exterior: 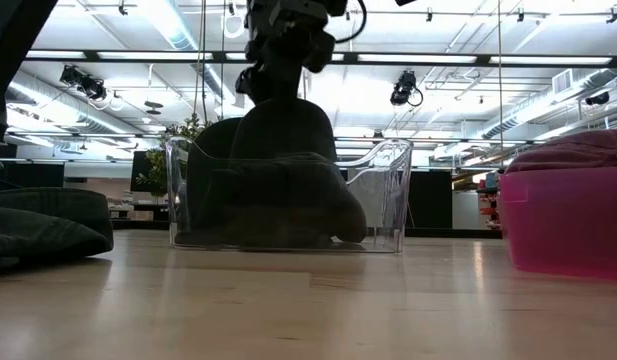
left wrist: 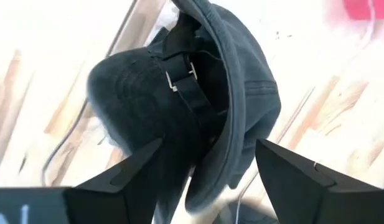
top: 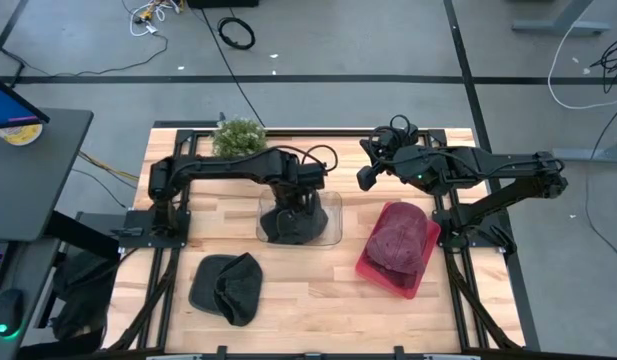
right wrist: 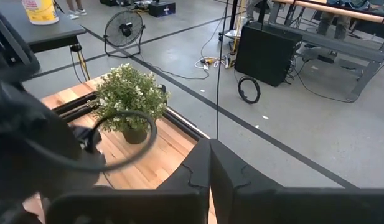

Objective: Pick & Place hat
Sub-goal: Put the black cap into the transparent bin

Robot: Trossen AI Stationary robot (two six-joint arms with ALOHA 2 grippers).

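Your left claw (top: 291,222) hangs directly over the clear bin (top: 332,200) at the middle of the worktop (top: 318,290), and its fingers stand apart, holding nothing. The dark hat (left wrist: 198,106) lies inside that bin just below the fingertips: in the left wrist view you see it between the two dark fingers (left wrist: 126,171) with its buckle strap turned up toward the camera, and neither finger presses on the cloth. From the low view the hat (exterior: 278,200) shows as a dark mound resting on the bin's floor, with the arm coming down onto it from above. A second dark hat (top: 228,288) lies loose on the worktop, well apart from the bin toward the front left. The maroon hat (top: 400,240) sits in the pink bin (top: 393,280) to the right of the clear one. Your right claw (right wrist: 210,168) waits above the back of the worktop with its fingers together (nothing between them), facing the small potted plant (top: 238,136) at the rear edge.
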